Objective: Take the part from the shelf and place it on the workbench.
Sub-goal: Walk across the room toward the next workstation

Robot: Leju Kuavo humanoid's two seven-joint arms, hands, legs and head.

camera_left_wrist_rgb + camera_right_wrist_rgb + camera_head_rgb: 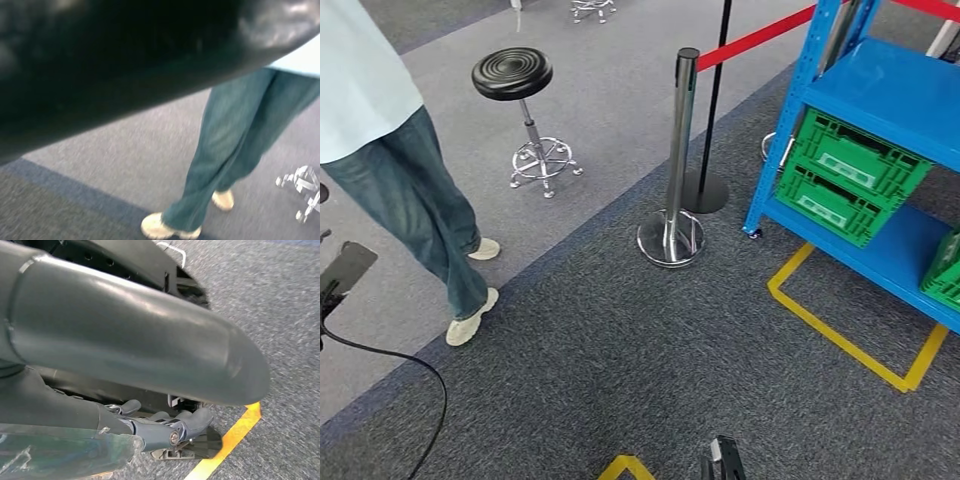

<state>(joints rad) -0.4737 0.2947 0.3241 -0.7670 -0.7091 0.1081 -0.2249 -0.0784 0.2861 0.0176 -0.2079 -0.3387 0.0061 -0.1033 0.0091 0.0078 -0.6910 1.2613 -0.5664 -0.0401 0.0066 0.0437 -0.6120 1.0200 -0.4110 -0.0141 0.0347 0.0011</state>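
Observation:
A blue shelf (893,95) stands at the right of the head view, with two stacked green crates (848,175) on its lower board and a third green crate (943,270) at the picture's edge. What lies inside the crates is hidden. My right hand (132,355) hangs over the carpet, its thick grey thumb in front and its darker fingers (188,422) stretched out with nothing in them. In the left wrist view a dark blurred mass (113,55) covers the upper half, and I cannot tell how my left hand is set.
A chrome stanchion (681,150) with a red belt stands left of the shelf. Yellow floor tape (848,345) marks a box before the shelf. A person (418,200) in jeans stands at the left, near a black stool (512,75). A black cable (410,360) crosses the carpet.

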